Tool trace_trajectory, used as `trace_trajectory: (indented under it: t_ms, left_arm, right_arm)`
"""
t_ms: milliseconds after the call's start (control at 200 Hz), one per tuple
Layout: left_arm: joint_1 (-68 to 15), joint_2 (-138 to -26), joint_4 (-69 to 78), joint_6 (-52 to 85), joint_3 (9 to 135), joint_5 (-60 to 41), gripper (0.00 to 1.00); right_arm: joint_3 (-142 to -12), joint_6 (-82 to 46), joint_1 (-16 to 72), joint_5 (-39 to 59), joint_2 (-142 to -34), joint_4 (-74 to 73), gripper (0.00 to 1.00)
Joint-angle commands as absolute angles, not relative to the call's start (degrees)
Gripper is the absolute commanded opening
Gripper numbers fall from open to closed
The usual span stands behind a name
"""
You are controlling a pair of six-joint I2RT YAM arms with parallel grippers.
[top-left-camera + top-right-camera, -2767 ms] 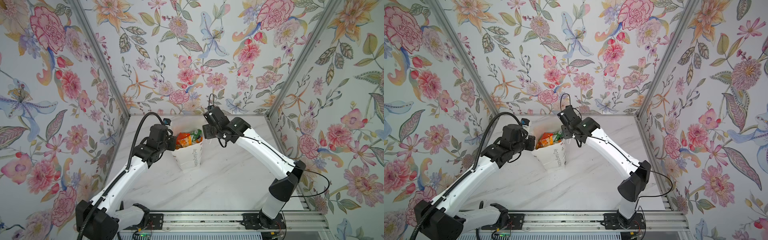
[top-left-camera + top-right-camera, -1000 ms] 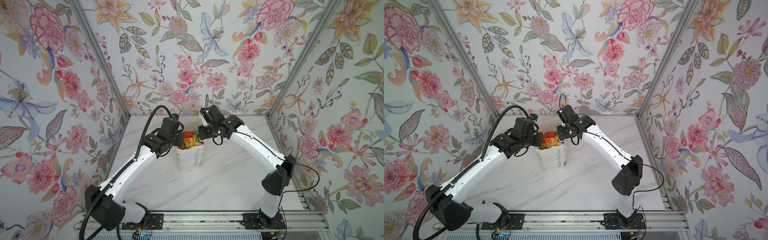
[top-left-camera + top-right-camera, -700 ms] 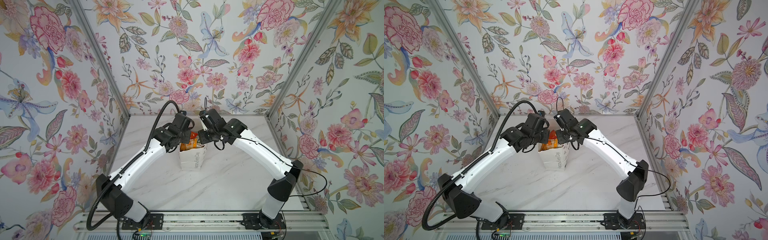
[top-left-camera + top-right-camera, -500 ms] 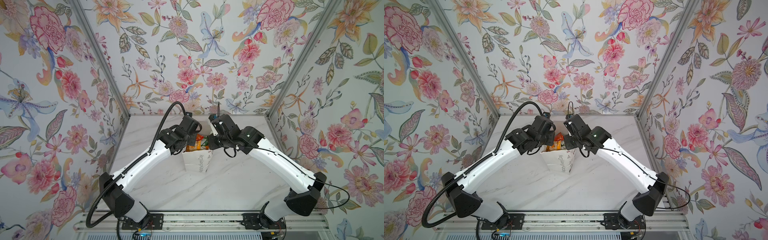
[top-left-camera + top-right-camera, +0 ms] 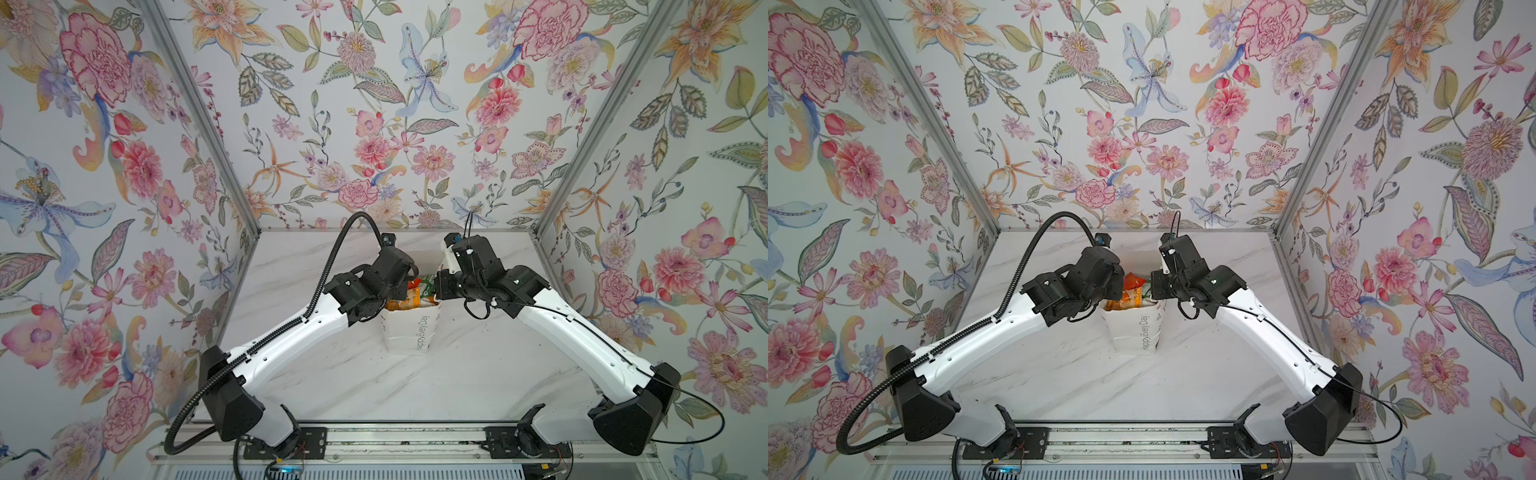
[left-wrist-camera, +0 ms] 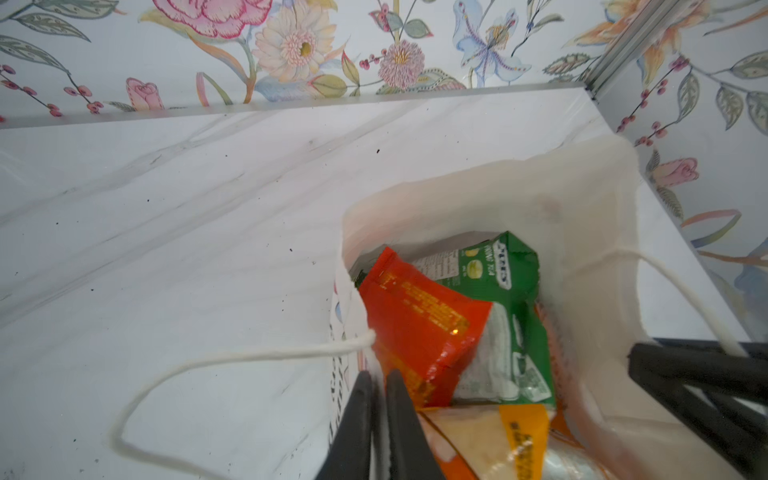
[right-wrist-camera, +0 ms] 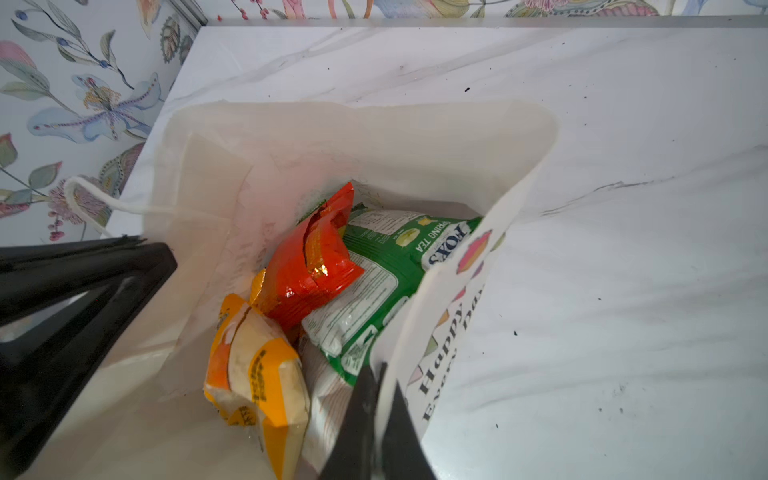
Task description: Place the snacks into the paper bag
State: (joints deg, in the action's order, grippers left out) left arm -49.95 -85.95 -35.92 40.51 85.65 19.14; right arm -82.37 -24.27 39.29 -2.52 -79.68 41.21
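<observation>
Fingers of the left gripper [image 6: 379, 376] stand almost together, pinching the left rim of the white paper carrier bag [image 6: 582, 199]. The right gripper [image 7: 384, 378] is likewise nearly closed, nipping the paper of the bag's right wall beside the grey "Happy Every Day" lettering. In both top views the two black wrists meet over the bag's mouth from either side.

Inside the bag a red-orange foil pack [image 7: 311, 270] lies on top, overlapping a green "FOX'S" candy bag [image 7: 386, 266], and an orange-and-white crinkly packet [image 7: 257, 374] sits just beside them. One thin white cord handle [image 6: 208, 361] trails out over the left rim onto the white marbled desk [image 5: 374, 382].

The bag [image 5: 409, 332] stands upright near the middle of the desk, somewhat toward the far edge, between the two white arms. Floral wallpaper panels [image 5: 1142, 124] enclose the desk on the left, right and far sides.
</observation>
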Motion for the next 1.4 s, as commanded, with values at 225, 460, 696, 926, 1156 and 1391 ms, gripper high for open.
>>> trace_trajectory:
  t_ms: [225,460,696,926,1156,1391]
  left_arm:
    - [-50.41,-82.83,-33.22,39.4,85.95,26.76,0.44]
    - [-50.45,-79.99,-31.59,34.84,86.66,27.54,0.6]
    - [-50.27,-74.17,-27.95,29.72,82.38,36.81,0.76]
    - [-47.66,-68.12,-24.81,29.57,73.73,47.3,0.82]
    - [-37.27,-57.64,-23.9,38.59,57.89,56.28,0.89]
    - [-29.87,-50.75,-5.31,36.53,37.93,55.39,0.99]
  right_arm:
    - [-82.33,-25.31,38.22,-4.94,-76.71,38.12,0.35]
    - [-82.01,-25.49,37.46,-6.28,-74.89,38.07,0.55]
    - [-81.83,-24.89,35.51,-7.73,-72.54,38.12,0.69]
    - [-81.57,-23.01,34.42,-11.63,-69.19,38.1,0.87]
    - [-74.04,-21.01,28.83,-21.43,-60.16,37.99,0.93]
    - [-57.91,-19.1,18.88,-26.37,-52.0,30.44,0.99]
